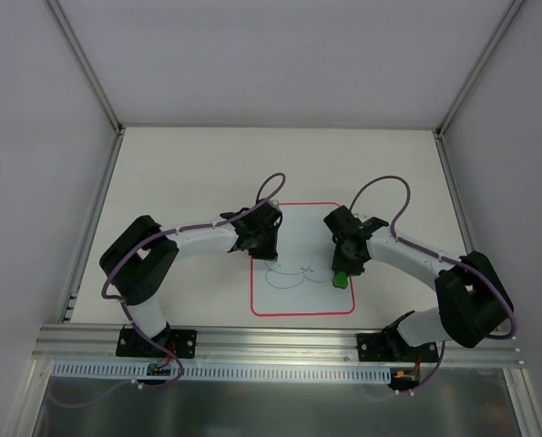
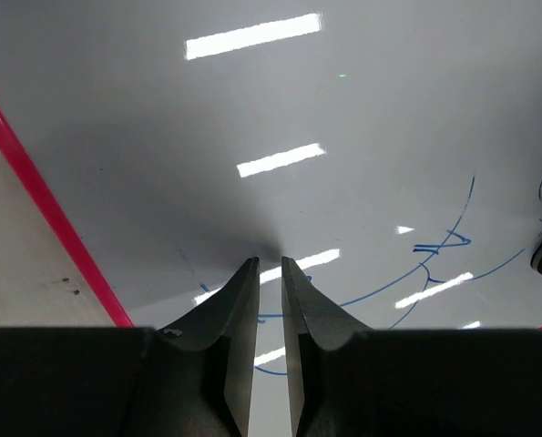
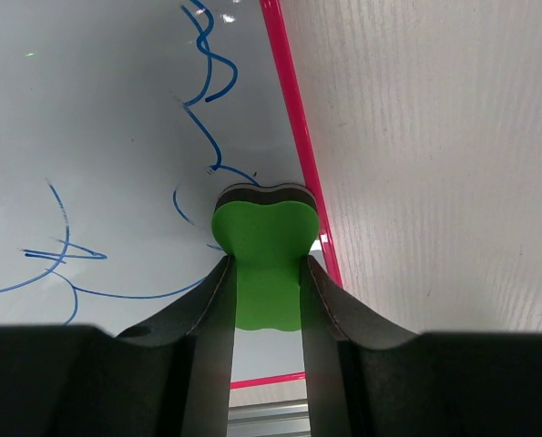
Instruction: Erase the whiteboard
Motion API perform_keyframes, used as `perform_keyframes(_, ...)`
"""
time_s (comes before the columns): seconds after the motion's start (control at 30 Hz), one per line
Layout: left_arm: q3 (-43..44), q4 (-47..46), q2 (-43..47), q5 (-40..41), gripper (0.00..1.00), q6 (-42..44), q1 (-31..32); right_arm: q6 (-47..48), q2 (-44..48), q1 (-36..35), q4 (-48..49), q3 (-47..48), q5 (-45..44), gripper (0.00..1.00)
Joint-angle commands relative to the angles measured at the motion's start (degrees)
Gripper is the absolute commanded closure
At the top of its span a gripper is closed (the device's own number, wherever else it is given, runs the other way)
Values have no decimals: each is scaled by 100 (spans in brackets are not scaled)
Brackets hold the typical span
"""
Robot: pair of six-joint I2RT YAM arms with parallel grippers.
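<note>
Nearest the lens on the left wrist: left gripper [image 2: 269, 264], dark fingers drawn almost together, only a thin slit between them, nothing in it. Tips down at or just over the whiteboard [image 2: 252, 109], close to its left red-pink border [image 2: 34, 182]; actual contact hard to confirm. Board flat on the table [image 1: 189, 173], between the two arms, toward the near edge. Across its lower half, blue scribbles [image 3: 66, 254], looping lines not yet wiped. Further right, right gripper [image 3: 266, 269] pinching a green eraser [image 3: 265, 237] by its narrow waist, dark felt face seemingly against the board, just inside the right-hand border.

Likely trouble from here:
- Board sliding or turning under the wipe, with the left tips not truly pinning it.
- Eraser twisting or slipping out of the pinch under sideways drag.
- So near the right edge, an outward stroke running off the border onto bare table.
- A long sweep leftward toward the left gripper, risking a knock between the arms.
- Too light a press, leaving smears rather than clean white.
</note>
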State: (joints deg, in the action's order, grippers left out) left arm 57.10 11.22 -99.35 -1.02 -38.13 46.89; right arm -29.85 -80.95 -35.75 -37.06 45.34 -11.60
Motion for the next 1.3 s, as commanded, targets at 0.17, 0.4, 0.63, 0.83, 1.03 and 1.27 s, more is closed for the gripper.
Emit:
perform_keyframes(0.17,-164,126,-58,348,84,104,48,-74,-176,41,-21,-87,69,100)
perform_keyframes(0.4,-418,266,-207,172,90,60,48,180,-465,366,41,386,26,100)
perform_keyframes(0.63,-551,380,-234,119,93,42,48,611,-1361,911,23,1448,113,100)
perform_keyframes(0.83,-507,416,-287,119,94,42,48,761,-2328,1061,23,2355,324,100)
perform_keyframes(1.03,-454,451,-322,128,94,42,48,699,-2225,1000,32,1918,492,100)
perform_keyframes(1.27,-322,468,-374,145,95,-1,48,594,-978,464,94,521,675,100)
